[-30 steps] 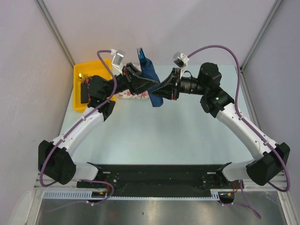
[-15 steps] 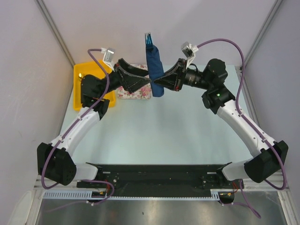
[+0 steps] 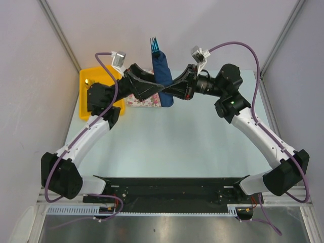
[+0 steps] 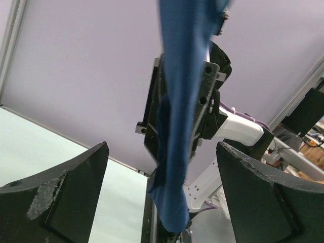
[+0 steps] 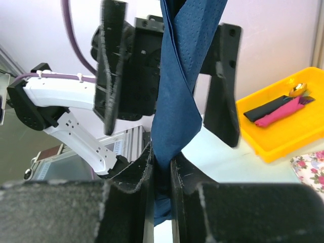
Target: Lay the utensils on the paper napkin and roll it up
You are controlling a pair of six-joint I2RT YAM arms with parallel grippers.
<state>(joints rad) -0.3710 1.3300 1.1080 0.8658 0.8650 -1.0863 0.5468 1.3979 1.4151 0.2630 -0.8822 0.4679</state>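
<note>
Judged the main risk as unrolling: held the paper napkin (image 3: 163, 76) up in mid-air, well above the table (image 3: 172, 147), as a loose twisted roll pinched low down by one gripper only. W/ any easing there, likely to drop or spring open & spill the utensils (image 3: 154, 46). Saw only the blue tines of one poking out the top end, so prone to sliding out w/ a tilt or jerk. Saw the tan-orange one in the yellow tray, not wrapped inside. Second hazard: close quarters betw. the two wrists, nearly nose to nose over the floral mat (image 3: 142, 102), so some chance of a knock on a careless move. Right gripper (image 5: 162, 162): clenched on the lower part of the roll, pads (image 5: 135, 174) pressed into the sheet w/ barely a gap, tail of napkin hanging below. Left gripper (image 4: 162, 149): spread wide, straddling the roll approx. mid-height w/o touching it on either side, per both wrist views; grasping nothing. Noted a yellow tray (image 3: 82, 101) at far left w/ black & pink rolled napkins in it, well apart from the roll. Judged the task as nearly done: rolled, not yet set down.
</note>
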